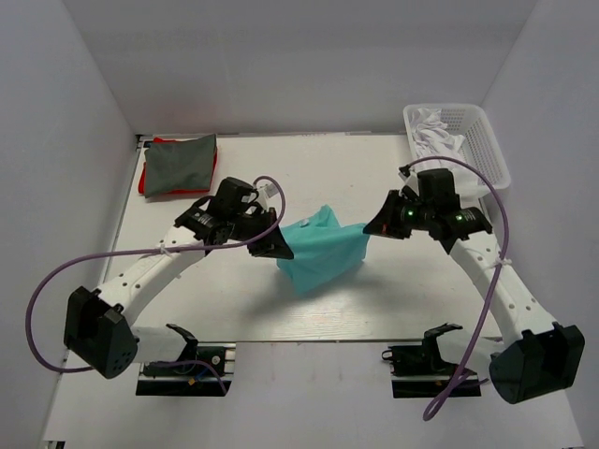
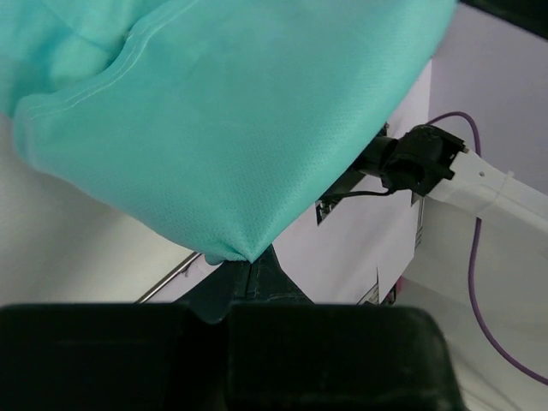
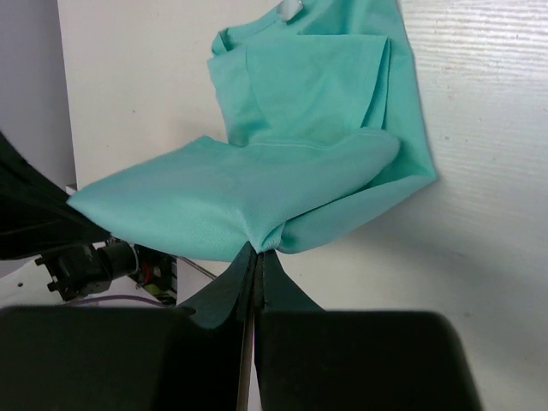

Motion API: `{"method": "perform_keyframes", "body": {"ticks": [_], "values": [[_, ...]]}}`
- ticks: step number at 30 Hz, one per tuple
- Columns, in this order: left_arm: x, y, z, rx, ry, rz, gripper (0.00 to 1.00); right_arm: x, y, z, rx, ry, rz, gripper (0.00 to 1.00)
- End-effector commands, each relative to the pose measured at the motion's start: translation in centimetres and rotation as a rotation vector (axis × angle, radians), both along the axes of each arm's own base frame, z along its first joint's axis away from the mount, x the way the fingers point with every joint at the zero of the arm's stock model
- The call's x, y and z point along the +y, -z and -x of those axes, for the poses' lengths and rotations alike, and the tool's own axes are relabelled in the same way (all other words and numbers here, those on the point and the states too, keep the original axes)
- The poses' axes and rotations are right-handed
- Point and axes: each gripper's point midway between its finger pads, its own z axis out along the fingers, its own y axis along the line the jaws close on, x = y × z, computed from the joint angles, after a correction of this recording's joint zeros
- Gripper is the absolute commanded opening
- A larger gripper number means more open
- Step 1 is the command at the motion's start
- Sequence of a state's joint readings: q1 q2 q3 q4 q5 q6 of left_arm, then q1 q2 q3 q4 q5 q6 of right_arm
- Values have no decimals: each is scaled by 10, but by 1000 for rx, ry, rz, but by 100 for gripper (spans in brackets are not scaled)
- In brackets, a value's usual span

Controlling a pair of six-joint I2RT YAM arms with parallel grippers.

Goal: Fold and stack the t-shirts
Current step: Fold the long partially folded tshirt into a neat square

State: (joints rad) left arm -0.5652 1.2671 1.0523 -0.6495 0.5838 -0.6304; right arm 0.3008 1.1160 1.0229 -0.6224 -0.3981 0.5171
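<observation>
The mint-teal t-shirt (image 1: 323, 251) hangs partly folded between my two grippers above the middle of the table, its lower part resting on the tabletop. My left gripper (image 1: 280, 248) is shut on its left edge; in the left wrist view the cloth (image 2: 214, 128) bunches at the closed fingertips (image 2: 244, 261). My right gripper (image 1: 372, 227) is shut on its right edge; in the right wrist view the shirt (image 3: 282, 171) pinches into the closed fingertips (image 3: 261, 253). The dark grey t-shirt (image 1: 182, 165) lies folded at the back left on the red t-shirt (image 1: 143, 182), of which only an edge shows.
A white lattice basket (image 1: 487, 140) with white cloth inside stands at the back right corner. The white walls close in the table on three sides. Purple cables loop from both arms.
</observation>
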Motion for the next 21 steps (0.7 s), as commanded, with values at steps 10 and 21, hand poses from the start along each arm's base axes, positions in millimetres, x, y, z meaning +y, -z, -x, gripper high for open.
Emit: {"method": "perform_keyframes", "body": {"ticks": [10, 21], "values": [[8, 32, -26, 13, -107, -93, 0, 17, -8, -49, -56, -3, -50, 0], [18, 59, -62, 7, -254, -181, 0, 36, 12, -97, -28, -19, -56, 0]]}}
